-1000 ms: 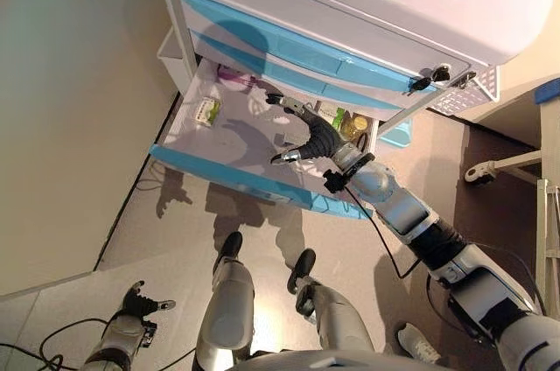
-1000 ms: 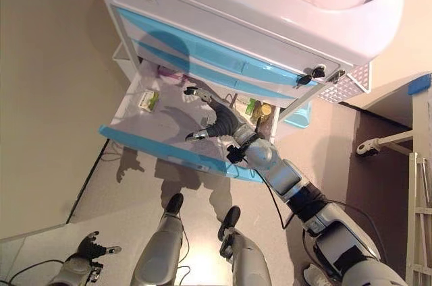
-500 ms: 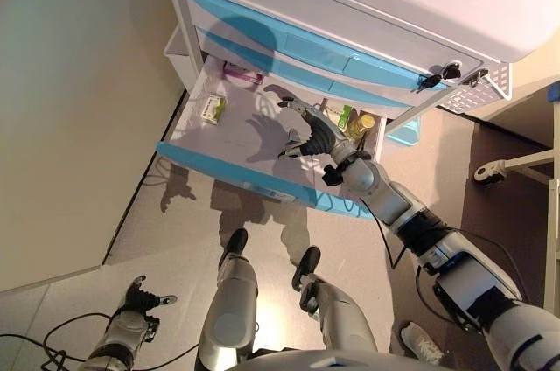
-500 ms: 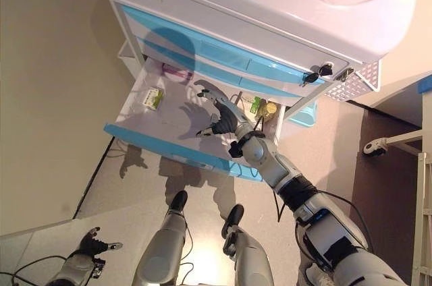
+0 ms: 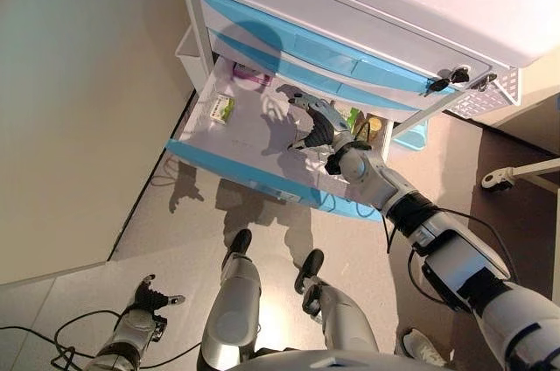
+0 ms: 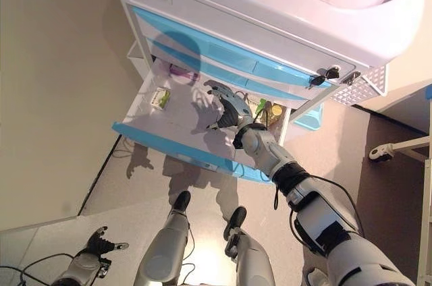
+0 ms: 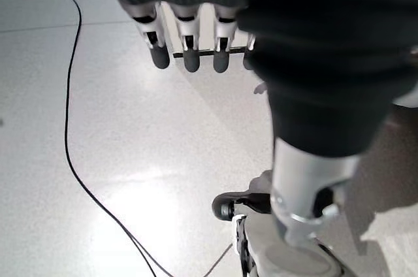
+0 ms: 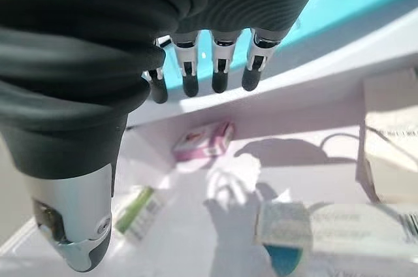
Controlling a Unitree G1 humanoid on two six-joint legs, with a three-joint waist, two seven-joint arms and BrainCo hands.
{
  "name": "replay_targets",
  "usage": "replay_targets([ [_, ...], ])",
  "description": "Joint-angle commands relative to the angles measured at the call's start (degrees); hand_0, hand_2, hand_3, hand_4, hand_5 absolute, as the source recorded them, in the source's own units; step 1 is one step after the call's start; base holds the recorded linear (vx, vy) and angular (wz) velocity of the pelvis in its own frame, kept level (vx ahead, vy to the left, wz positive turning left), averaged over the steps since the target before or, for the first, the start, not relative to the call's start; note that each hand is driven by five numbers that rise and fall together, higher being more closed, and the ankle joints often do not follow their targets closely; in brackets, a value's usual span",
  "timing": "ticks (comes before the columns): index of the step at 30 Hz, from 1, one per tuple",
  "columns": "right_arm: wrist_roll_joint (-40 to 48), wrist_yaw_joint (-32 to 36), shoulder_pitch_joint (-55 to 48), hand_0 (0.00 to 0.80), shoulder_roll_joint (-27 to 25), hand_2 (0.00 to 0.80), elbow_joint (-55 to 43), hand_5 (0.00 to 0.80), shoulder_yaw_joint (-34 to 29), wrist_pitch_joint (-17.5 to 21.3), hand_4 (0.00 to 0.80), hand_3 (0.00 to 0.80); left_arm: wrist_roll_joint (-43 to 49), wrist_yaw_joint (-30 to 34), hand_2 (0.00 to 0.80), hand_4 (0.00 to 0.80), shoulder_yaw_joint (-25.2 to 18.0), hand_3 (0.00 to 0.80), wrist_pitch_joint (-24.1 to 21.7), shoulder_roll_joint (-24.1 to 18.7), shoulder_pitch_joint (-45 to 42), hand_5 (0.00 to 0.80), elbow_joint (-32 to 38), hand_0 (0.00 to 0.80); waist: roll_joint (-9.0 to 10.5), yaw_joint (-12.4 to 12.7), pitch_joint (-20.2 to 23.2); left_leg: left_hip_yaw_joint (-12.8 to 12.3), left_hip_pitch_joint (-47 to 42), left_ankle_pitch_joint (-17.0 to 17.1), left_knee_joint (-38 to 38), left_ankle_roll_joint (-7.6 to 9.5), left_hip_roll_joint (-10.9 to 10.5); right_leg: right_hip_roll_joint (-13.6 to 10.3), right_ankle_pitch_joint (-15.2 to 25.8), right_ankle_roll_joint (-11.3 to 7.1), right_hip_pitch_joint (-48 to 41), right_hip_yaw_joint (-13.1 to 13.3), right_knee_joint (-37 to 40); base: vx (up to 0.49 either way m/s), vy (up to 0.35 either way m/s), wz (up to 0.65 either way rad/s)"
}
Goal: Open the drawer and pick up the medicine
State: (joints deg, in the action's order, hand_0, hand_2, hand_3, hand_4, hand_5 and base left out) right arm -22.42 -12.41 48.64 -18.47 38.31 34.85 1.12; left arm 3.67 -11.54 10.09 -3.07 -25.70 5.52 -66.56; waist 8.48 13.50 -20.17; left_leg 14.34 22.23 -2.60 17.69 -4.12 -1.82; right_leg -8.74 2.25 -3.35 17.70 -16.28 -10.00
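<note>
Hovering spread and empty inside the open drawer (image 5: 262, 180), the right robot hand (image 5: 317, 124) could nudge the medicine boxes (image 8: 204, 140) aside.

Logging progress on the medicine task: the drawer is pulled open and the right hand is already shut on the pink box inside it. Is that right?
Not quite. The drawer is pulled open, but the right hand is open and holds nothing; it hovers over the drawer. The right wrist view shows its fingers straight, with the pink box lying apart from them on the drawer floor.
</note>
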Motion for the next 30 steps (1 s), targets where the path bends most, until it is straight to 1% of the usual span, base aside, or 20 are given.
replay_targets([
  [1, -1.8, -2.1, 4.7, 0.000, 0.5, 0.000, 0.6, 0.000, 1.4, 0.3, 0.000, 0.000, 0.1, -1.5, 0.000, 0.000, 1.2, 0.000, 0.0, -0.7, -0.1, 0.000, -2.5, 0.000, 0.11, 0.1, 1.1, 1.2, 0.9, 2.5, -2.7, 4.31, -4.5, -0.5, -3.4, -3.02, -1.1, 0.3, -4.5, -0.007, 0.004, 0.03],
  [12, -2.5, -2.6, 8.7, 0.000, 2.2, 0.000, 9.0, 0.000, 3.0, -1.0, 0.000, 0.000, -0.9, -1.8, 0.000, 0.000, 2.4, 0.000, -0.1, -0.6, 0.5, 0.000, -3.0, 0.000, 0.30, 0.7, 0.7, 1.4, 1.1, 2.6, -2.6, 4.38, -4.7, -0.6, -3.2, -3.04, -0.9, 0.3, -4.5, 0.000, 0.000, 0.00],
  [30, -5.6, -1.4, 8.7, 0.000, 4.4, 0.000, 17.8, 0.000, 5.5, -1.8, 0.000, 0.000, -1.1, -1.5, 0.000, 0.000, 3.4, 0.000, -0.4, -0.3, 0.7, 0.000, -3.5, 0.000, -0.16, 0.6, 0.4, 1.2, 1.0, 2.6, -2.5, 4.42, -4.9, -0.6, -2.9, -3.06, -0.9, 0.6, -4.6, 0.000, 0.000, 0.00],
])
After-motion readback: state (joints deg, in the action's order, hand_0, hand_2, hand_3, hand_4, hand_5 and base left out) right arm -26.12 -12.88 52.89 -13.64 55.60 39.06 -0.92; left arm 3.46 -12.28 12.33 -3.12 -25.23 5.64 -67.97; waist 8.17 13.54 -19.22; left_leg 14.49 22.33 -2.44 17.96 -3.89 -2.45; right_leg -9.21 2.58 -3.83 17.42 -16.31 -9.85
